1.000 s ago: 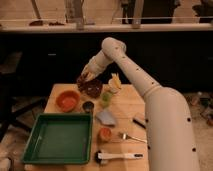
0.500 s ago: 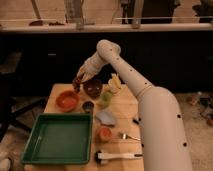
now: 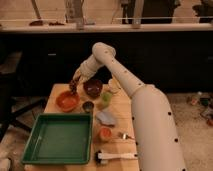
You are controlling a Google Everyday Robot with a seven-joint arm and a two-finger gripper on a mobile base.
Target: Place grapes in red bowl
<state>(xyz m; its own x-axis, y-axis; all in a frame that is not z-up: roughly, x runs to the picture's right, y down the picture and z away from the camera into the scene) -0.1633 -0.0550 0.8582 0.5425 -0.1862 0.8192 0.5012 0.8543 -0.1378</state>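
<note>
Green tray (image 3: 60, 139) at table's 7 o'clock. Red bowl (image 3: 67, 100) at 11 o'clock. Gripper (image 3: 74, 85) hangs over the bowl's 1 o'clock rim, fingers clamped on grapes (image 3: 73, 89), dangling just above it. Dark bowl (image 3: 93, 87) at 12. Small orange cup (image 3: 104, 134) at 5.

Pincer (image 3: 74, 86) above the orange-red red bowl (image 3: 67, 101); grapes (image 3: 73, 88) dark, probably purple; second bowl (image 3: 93, 87) maroon; tray (image 3: 59, 138) green; bench (image 3: 120, 117) pale wood.
</note>
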